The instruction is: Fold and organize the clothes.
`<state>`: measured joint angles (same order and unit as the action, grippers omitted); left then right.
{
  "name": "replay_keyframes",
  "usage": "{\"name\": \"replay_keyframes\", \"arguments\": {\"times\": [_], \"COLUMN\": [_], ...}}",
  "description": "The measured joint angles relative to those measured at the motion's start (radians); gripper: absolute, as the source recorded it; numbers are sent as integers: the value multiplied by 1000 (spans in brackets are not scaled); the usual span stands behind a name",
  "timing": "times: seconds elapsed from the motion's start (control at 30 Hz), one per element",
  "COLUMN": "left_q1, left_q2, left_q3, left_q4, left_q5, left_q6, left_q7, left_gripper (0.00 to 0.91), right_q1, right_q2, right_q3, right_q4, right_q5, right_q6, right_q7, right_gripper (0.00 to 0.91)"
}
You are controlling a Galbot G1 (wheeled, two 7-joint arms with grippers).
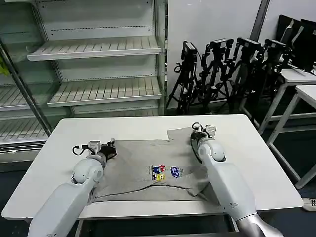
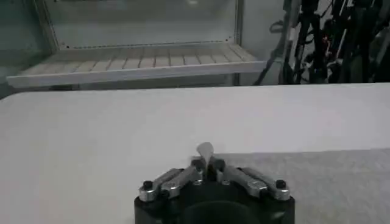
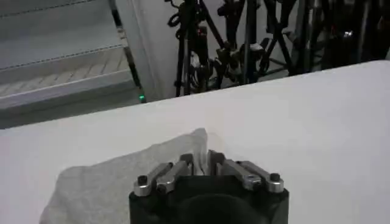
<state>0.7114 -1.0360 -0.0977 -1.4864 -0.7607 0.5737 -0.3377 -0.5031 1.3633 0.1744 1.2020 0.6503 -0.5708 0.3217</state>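
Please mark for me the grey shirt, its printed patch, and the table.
grey shirt [image 1: 133, 163]: head view, plain cloth left of the print.
printed patch [image 1: 167, 172]: head view, middle of the coloured print.
table [image 1: 247, 153]: head view, bare top right of the shirt.

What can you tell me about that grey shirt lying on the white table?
The grey shirt is soft, cotton-looking cloth, spread mostly flat near the front of the white table. A small multicoloured print sits at its middle. Its far right part is bunched upward. The left end effector pinches its far left edge, and the right end effector pinches the raised cloth on the far right; each is shut on a small peak of fabric.
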Motion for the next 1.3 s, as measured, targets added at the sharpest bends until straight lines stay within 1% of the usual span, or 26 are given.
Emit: {"name": "replay_keyframes", "arguments": {"times": [0.13, 0.27, 0.33, 0.43, 0.7, 1.03, 1.3], "left_q1": [5, 15, 22, 33, 72, 152, 270], "left_q2": [6, 16, 22, 32, 69, 121, 175], "left_q3": [-7, -19, -24, -36, -79, -145, -205], "left_q4": [-6, -27, -39, -65, -159, -301, -426], "left_q5": [-9, -16, -21, -30, -39, -43, -13], "left_q6": [0, 0, 2, 6, 10, 6, -4], "left_q7": [0, 3, 3, 4, 12, 31, 57], "left_gripper": [20, 20, 10, 20, 20, 20, 20], "right_q1": [-8, -19, -26, -39, -102, -243, -415], "right_q2": [-3, -12, -20, -33, -74, -140, -170], "right_q3": [-6, -7, -7, -6, 3, 48, 112], "right_q4": [13, 43, 68, 107, 249, 462, 627], "right_q5": [-24, -57, -70, -83, -114, -157, -201], "right_q6": [23, 64, 88, 113, 148, 171, 191], "right_q7": [-16, -32, -40, -49, -63, -84, -107], "right_gripper": [0, 0, 0, 0, 0, 0, 0]}}
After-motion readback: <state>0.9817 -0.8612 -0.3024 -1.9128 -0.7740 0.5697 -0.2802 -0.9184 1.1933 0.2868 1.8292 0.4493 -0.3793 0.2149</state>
